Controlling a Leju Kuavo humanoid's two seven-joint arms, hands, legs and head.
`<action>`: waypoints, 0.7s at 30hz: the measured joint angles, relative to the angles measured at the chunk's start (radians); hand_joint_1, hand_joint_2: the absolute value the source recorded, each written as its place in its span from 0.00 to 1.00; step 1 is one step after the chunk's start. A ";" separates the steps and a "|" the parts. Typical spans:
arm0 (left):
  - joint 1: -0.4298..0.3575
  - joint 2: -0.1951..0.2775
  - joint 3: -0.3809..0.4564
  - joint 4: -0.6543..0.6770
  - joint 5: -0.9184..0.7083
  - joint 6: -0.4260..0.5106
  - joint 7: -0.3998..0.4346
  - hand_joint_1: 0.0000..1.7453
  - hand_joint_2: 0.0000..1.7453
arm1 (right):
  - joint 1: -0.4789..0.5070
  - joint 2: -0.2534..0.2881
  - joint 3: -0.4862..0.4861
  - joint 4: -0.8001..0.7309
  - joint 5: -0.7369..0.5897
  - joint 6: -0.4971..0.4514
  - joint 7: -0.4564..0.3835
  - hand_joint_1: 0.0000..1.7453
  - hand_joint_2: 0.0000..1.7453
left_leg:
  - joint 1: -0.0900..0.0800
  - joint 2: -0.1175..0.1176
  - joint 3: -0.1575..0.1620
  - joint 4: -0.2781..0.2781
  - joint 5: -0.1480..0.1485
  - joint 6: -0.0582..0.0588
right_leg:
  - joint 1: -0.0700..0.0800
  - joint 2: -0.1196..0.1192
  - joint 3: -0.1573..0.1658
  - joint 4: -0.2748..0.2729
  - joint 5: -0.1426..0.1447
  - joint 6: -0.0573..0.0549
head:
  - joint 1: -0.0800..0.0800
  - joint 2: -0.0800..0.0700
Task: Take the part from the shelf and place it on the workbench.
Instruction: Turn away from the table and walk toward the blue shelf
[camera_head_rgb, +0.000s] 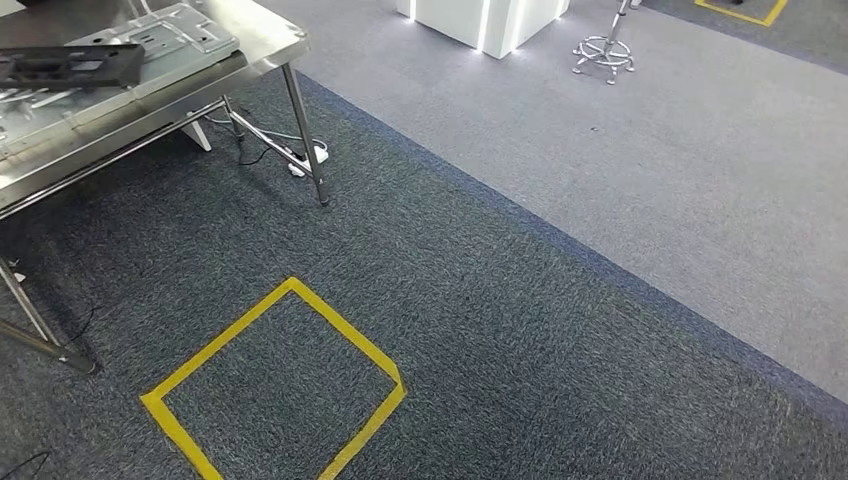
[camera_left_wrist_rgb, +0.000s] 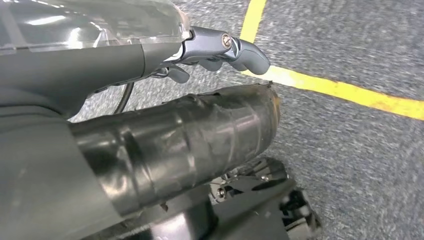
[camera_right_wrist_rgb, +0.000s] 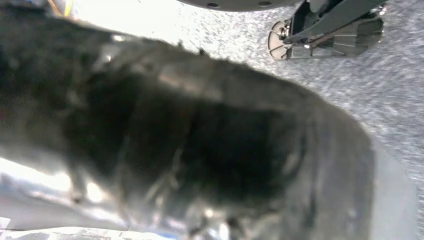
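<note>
Head view puts the steel workbench (camera_head_rgb: 255, 40) ahead-left; left hand (camera_left_wrist_rgb: 220, 52) is open and empty, right hand's (camera_right_wrist_rgb: 200, 145) grip unreadable.

Left robot hand (camera_left_wrist_rgb: 220, 50) hangs low (fingers open); right robot hand blurred.

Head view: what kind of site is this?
Probably an indoor workshop or robot test floor. A stainless steel workbench carries flat metal panels, a yellow tape square marks a standing spot on dark carpet, and a power strip lies under the bench.
</note>
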 joint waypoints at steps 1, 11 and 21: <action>-0.001 0.000 0.000 0.000 0.001 0.002 -0.002 0.00 0.00 | 0.001 0.000 0.001 0.000 0.002 0.000 0.003 0.00 0.00 | -0.001 0.012 0.001 0.001 -0.001 -0.001 | 0.000 -0.009 0.037 -0.061 0.031 -0.002 | 0.000 0.000; -0.005 -0.002 0.004 0.000 0.008 0.015 -0.014 0.00 0.00 | 0.002 0.006 0.012 0.003 0.018 0.006 0.007 0.00 0.00 | 0.000 -0.010 -0.038 0.131 -0.100 -0.042 | 0.005 -0.008 0.142 -0.267 0.099 -0.051 | -0.002 0.000; 0.001 -0.002 0.007 0.000 0.008 0.011 -0.011 0.00 0.00 | 0.002 0.009 0.018 0.003 0.021 0.011 0.010 0.00 0.00 | 0.005 -0.120 -0.004 0.024 -0.012 -0.031 | 0.005 0.115 0.125 -0.245 0.099 -0.029 | -0.002 0.000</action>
